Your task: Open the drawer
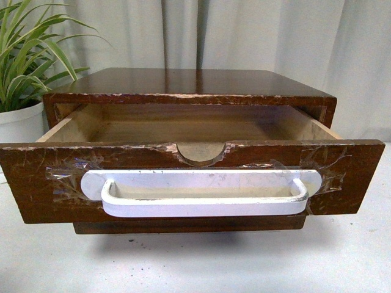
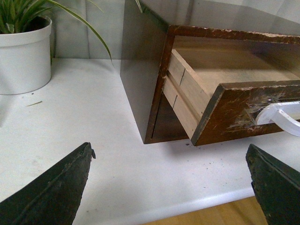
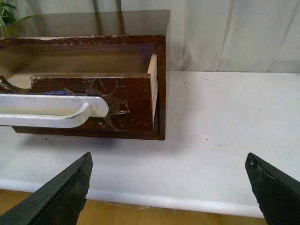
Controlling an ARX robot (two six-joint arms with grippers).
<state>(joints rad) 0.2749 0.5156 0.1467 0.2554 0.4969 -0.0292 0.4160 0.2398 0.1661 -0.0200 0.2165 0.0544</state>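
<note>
Judging progress, I see the drawer (image 1: 189,183) pulled well out of its cabinet (image 1: 189,82); both grippers, left gripper (image 2: 171,185) and right gripper (image 3: 168,187), hang spread and empty before it.

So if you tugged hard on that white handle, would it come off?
Maybe. The white handle seems held to the drawer only by wrinkled clear tape, so a sharp yank could peel it loose. The handle itself looks stiff, not bendy. The drawer already sits pulled out, so it probably slides with gentle force.
</note>
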